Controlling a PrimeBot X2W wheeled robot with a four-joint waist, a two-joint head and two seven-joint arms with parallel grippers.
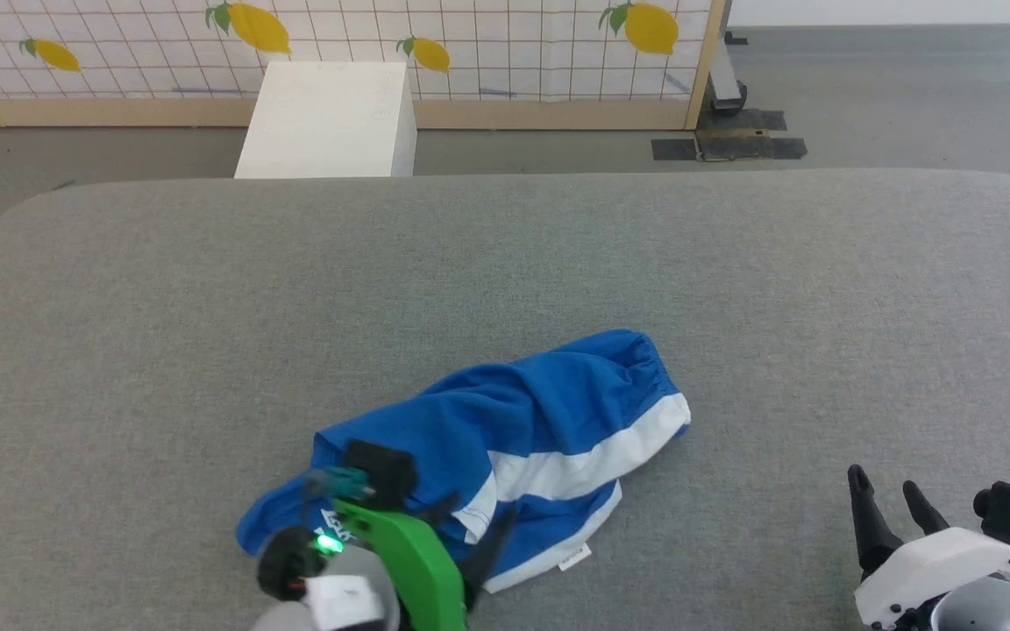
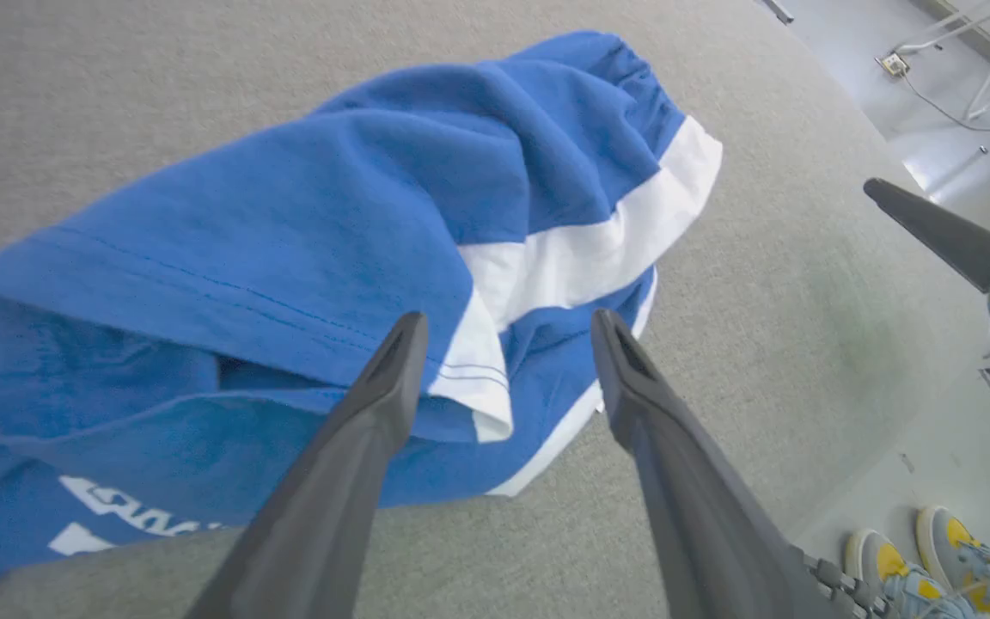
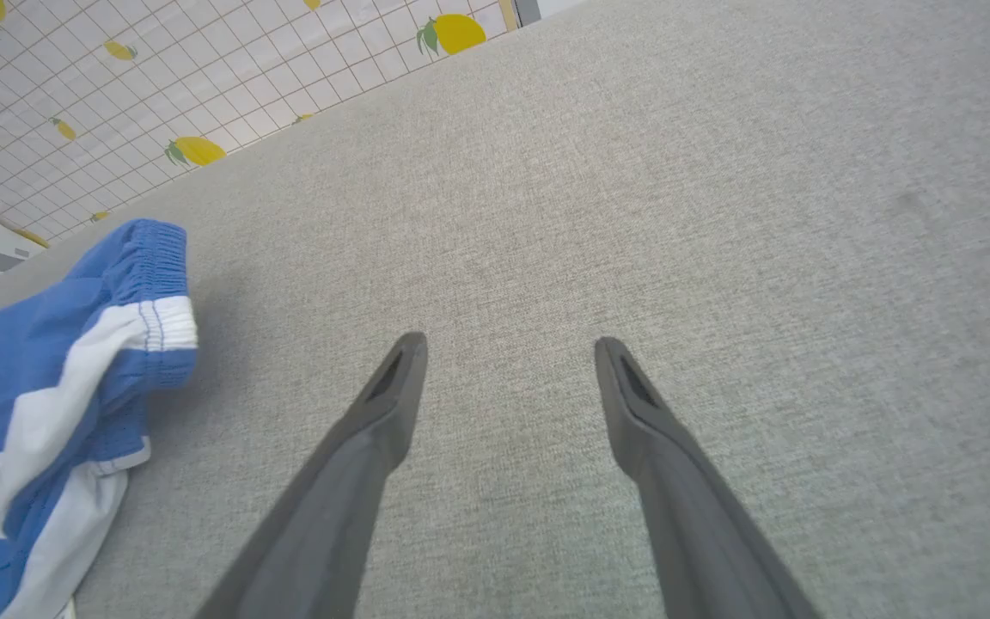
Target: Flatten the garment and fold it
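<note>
Lying crumpled on the grey table (image 1: 207, 289), the blue shorts (image 1: 522, 412) are being left in a heap, a white stripe (image 1: 593, 456) facing up. The left gripper (image 2: 508, 320) is being held just over their striped hem (image 2: 478, 395), jaws spread wide, clamping nothing. The right gripper (image 3: 510, 342) is being held open over the table, apart from the shorts.

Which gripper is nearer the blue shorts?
Left. The left gripper hangs open directly over the shorts; the right gripper is open over bare grey surface, off to their side.
</note>
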